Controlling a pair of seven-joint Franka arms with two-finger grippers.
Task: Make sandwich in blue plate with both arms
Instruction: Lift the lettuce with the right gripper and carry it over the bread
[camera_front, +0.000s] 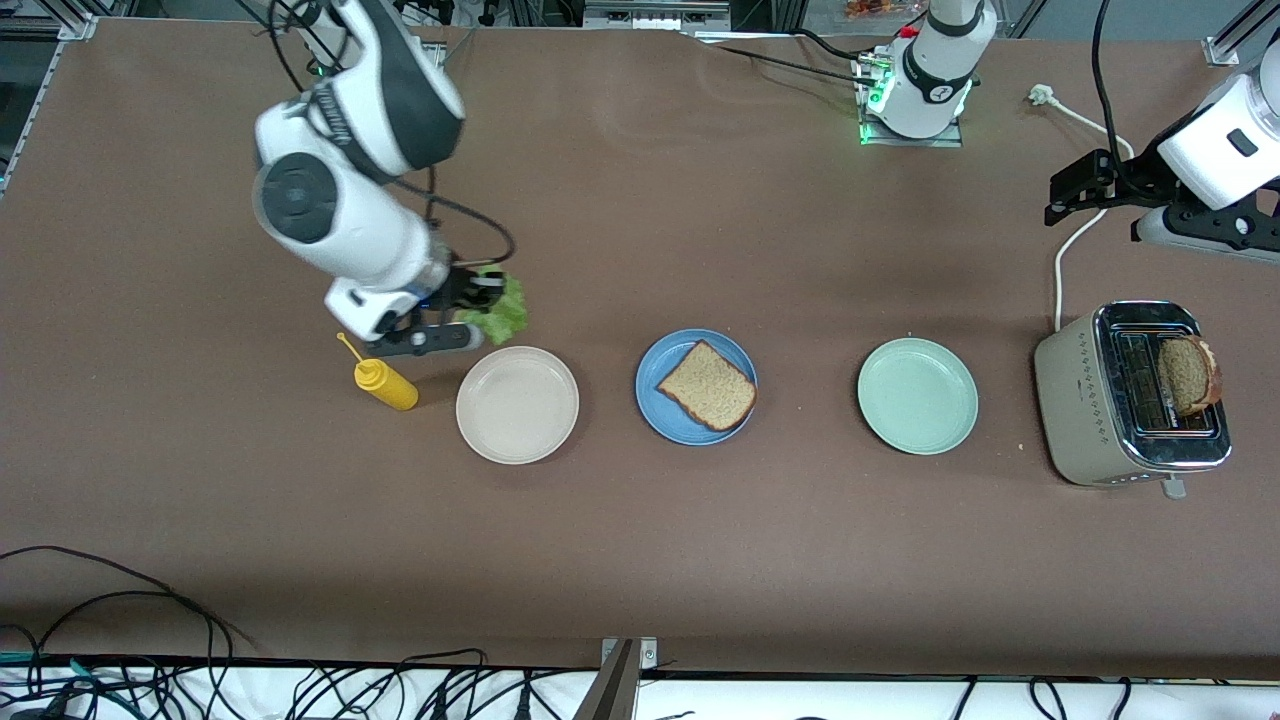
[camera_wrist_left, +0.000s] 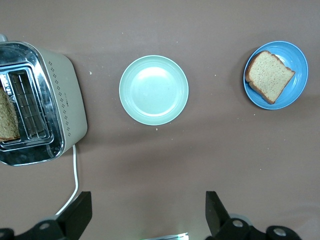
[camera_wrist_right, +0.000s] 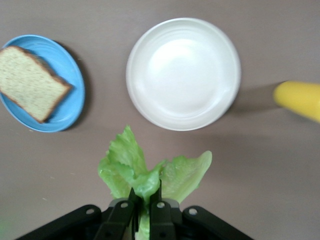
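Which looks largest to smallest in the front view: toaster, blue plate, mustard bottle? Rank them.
1. toaster
2. blue plate
3. mustard bottle
All three stand about equally near the camera, so the order looks sound.

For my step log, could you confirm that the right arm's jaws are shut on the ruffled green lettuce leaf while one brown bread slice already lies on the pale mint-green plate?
Not quite: the brown bread slice lies on the round blue plate, as the front view shows; the pale mint-green plate holds nothing. The right gripper does have its jaws shut on the ruffled green lettuce leaf.
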